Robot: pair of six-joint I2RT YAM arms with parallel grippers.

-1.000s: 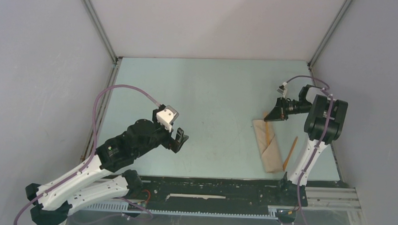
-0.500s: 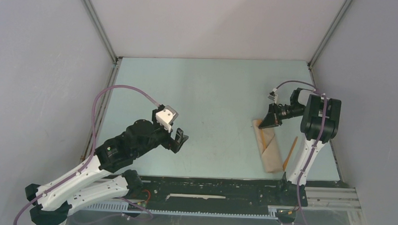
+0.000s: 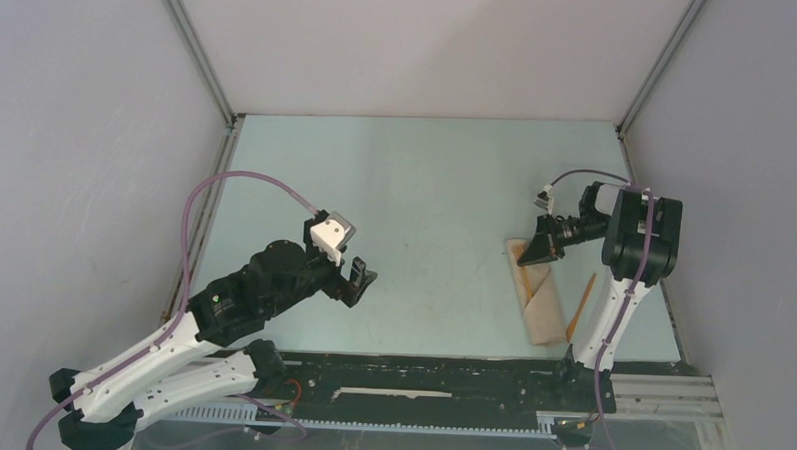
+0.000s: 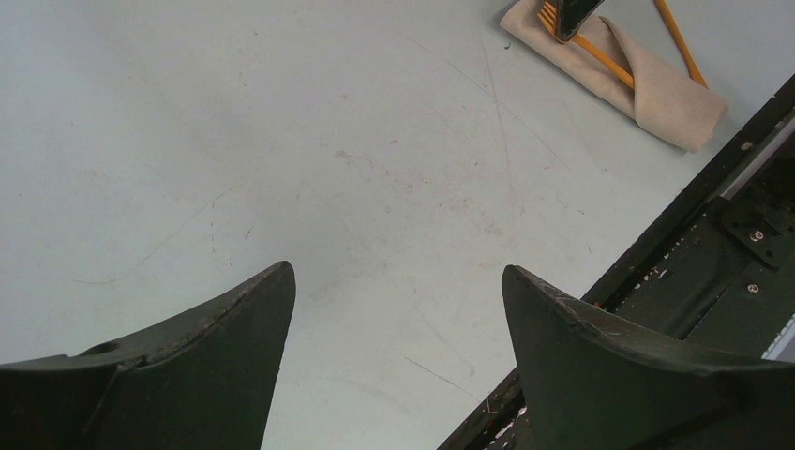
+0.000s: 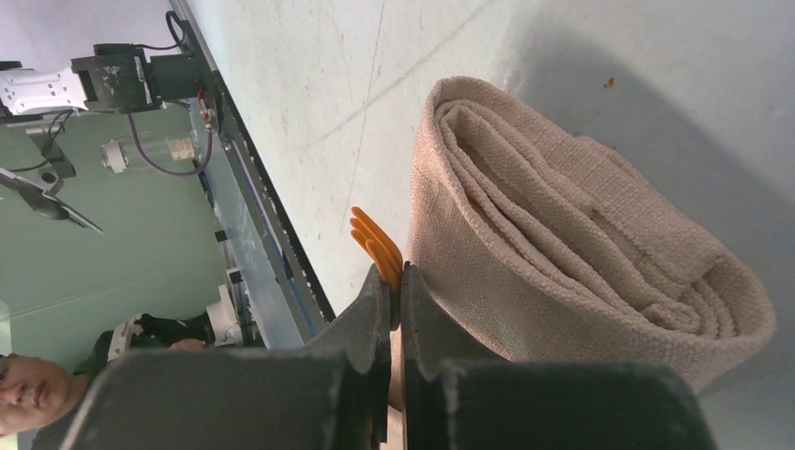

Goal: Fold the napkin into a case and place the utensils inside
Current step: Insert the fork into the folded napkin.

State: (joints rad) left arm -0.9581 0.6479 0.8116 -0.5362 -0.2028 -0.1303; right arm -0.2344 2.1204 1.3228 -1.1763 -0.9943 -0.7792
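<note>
Right side of the desk [image 3: 426, 186], that's where it's all happening. The case [image 3: 540, 305] lies flat near the right arm's base, a narrow folded strip whose long axis runs from the far side toward the near edge, the near end drifting a touch to the right. The right tool [image 3: 526, 258] sits over its far end, fingers pressed together and pinching the fork [image 4: 605, 61]. From the right wrist you can see the orange tines [image 5: 373, 242] poking out just past the fingertips, right beside the rolled edge of the cloth [image 5: 562, 262].

The fork's shaft runs along the case, handle end tucked under the slanted fold, tines pointing out the far end.

The second utensil [image 3: 582, 303] is outside, lying bare on the desk just to the right of the case and slanted the other way, its near end closing in on the case's near end, apart from the cloth.

Over on the left, the left tool [image 3: 361, 281] hangs above bare desk, well apart from the case, its fingers spread wide with nothing between them [image 4: 398, 272].
</note>
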